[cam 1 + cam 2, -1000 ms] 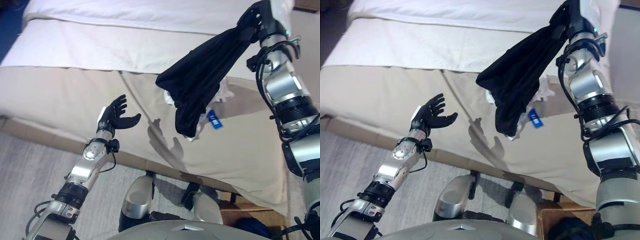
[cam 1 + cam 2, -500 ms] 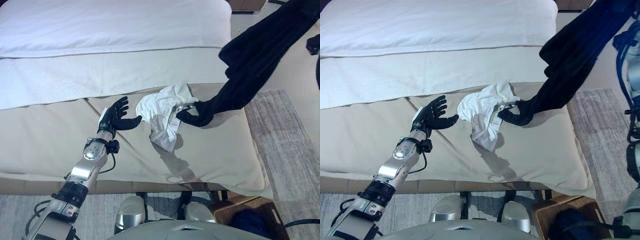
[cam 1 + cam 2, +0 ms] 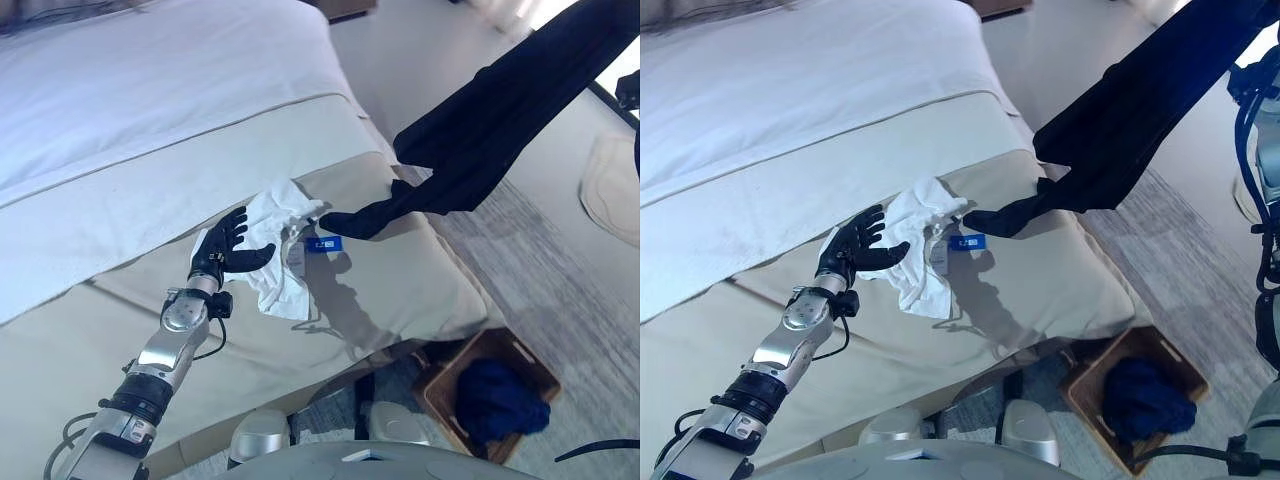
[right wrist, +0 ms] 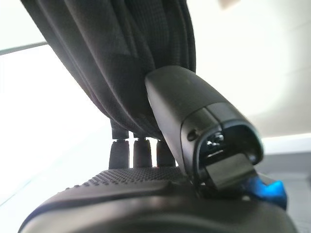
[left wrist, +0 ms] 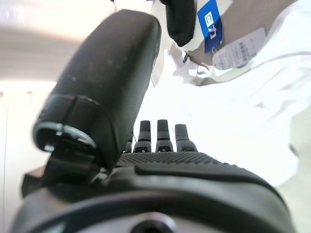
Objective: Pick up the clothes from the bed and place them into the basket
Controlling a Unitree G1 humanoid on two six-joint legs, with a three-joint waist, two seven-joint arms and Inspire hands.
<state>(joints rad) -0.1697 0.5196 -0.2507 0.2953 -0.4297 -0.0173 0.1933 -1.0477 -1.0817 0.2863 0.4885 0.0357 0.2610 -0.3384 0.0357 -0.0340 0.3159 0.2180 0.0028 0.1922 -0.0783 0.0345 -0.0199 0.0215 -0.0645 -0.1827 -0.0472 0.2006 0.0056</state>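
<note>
A long black garment (image 3: 480, 130) hangs from my right hand (image 4: 146, 194), whose thumb and fingers pinch the cloth in the right wrist view. That hand is raised beyond the upper right of the eye views. The garment's lower end trails onto the bed (image 3: 150, 120) beside a crumpled white garment (image 3: 275, 235) with a blue tag (image 3: 327, 243). My left hand (image 3: 222, 250) is open, its fingers spread at the white garment's left edge. The wooden basket (image 3: 455, 358) stands on the floor off the bed's corner, with dark blue cloth (image 3: 500, 400) inside.
The bed has a white sheet above and a beige cover over its near corner. A grey rug (image 3: 540, 270) lies beside the bed, and a pale round mat (image 3: 612, 185) lies at the far right.
The camera has swung to the right, bringing the bed corner and basket into view. The black garment stays held high. My left hand now overlaps the white garment's edge.
</note>
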